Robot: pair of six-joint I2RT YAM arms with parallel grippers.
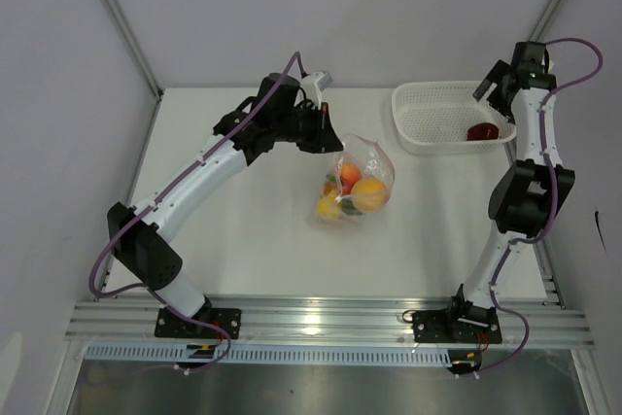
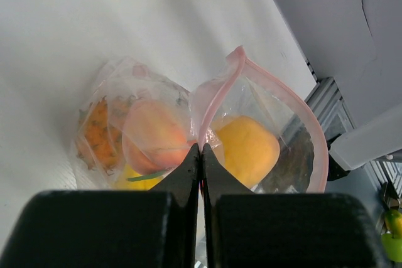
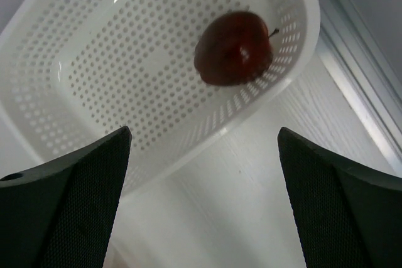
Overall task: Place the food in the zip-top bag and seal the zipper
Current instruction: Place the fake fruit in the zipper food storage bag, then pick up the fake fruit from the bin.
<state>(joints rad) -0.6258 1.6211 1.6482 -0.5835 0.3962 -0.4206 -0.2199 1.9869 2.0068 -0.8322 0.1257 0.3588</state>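
Note:
The clear zip-top bag (image 1: 358,182) lies mid-table with its mouth toward the back. My left gripper (image 1: 332,141) (image 2: 201,147) is shut on the bag's mouth edge, pinching the pink-red zipper (image 2: 217,95), which loops open to the right. Inside the bag (image 2: 157,92) are an orange pineapple (image 2: 100,133), a pink peach (image 2: 154,133), a yellow-orange fruit (image 2: 248,149) and a yellow fruit (image 2: 141,183). A dark red apple (image 1: 483,131) (image 3: 232,47) rests in the white basket. Over the basket's right end hangs my right gripper (image 1: 491,89) (image 3: 203,130), open and holding nothing.
The white mesh basket (image 1: 428,109) (image 3: 94,48) stands at the back right of the table. An aluminium rail (image 1: 330,318) runs along the near edge by the arm bases. Grey walls enclose the table at the back and sides.

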